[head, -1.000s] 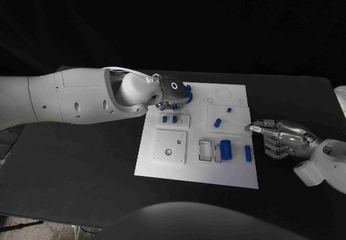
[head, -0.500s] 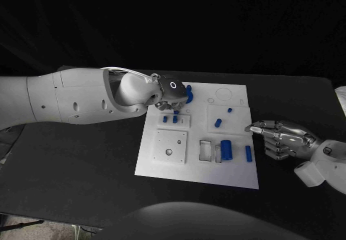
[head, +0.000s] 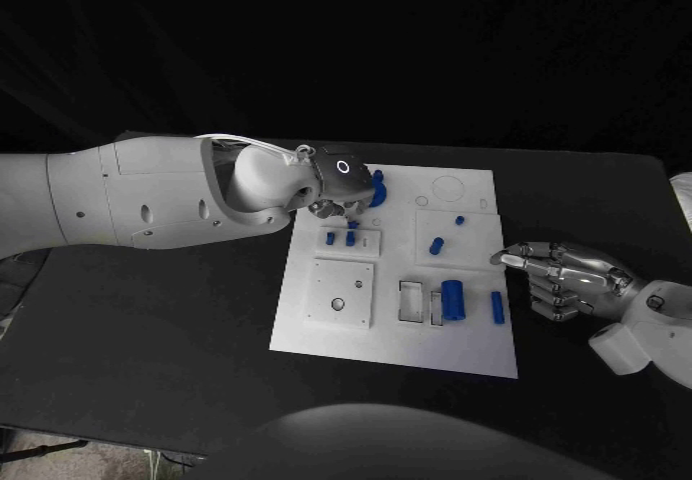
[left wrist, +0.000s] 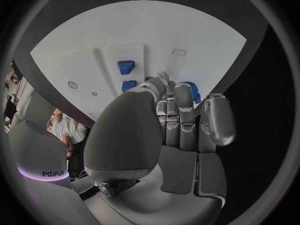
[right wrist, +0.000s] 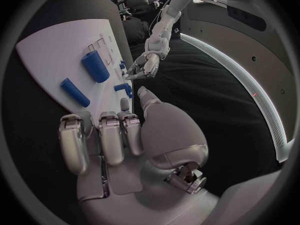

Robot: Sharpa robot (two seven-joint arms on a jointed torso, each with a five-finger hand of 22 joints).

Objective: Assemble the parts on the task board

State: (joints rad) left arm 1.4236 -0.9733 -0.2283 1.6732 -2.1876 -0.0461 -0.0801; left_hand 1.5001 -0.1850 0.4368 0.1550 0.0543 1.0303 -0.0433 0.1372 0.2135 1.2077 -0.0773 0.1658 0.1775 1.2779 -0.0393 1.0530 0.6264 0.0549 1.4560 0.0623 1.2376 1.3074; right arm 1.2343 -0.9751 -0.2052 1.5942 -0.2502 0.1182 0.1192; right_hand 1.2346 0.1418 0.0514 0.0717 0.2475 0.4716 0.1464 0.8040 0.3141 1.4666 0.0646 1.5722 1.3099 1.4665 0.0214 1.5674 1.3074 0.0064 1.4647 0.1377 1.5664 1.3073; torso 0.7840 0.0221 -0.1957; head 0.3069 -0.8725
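Over the last second the left hand (head: 335, 205) had drawn slightly up and to the left at the upper left corner of the task board (head: 476, 352), and the two small blue parts (head: 342, 239) on the raised plate in the upper left of the board, already clear of the fingers a second ago, stood clear below the hand. A third small blue part (head: 353, 224) showed just above them, at the fingertips; whether it was pinched or merely touched could not be told from the head view, and in the left wrist view the fingers (left wrist: 181, 97) lay straight and close together over a blue part (left wrist: 190, 91), so the left hand's grasp could not be judged. This read as the left hand working with a small part just behind that plate, with most of the assembly still to do: the large blue cylinder (head: 451, 299) and the slim blue part (head: 496, 306) lay loose in the lower right of the board, another blue part (head: 436, 244) in the centre right. The right hand (head: 565, 279) stayed at the board's right edge, just beside the slim part, fingers curled inward and empty, one fingertip pointing toward the board.
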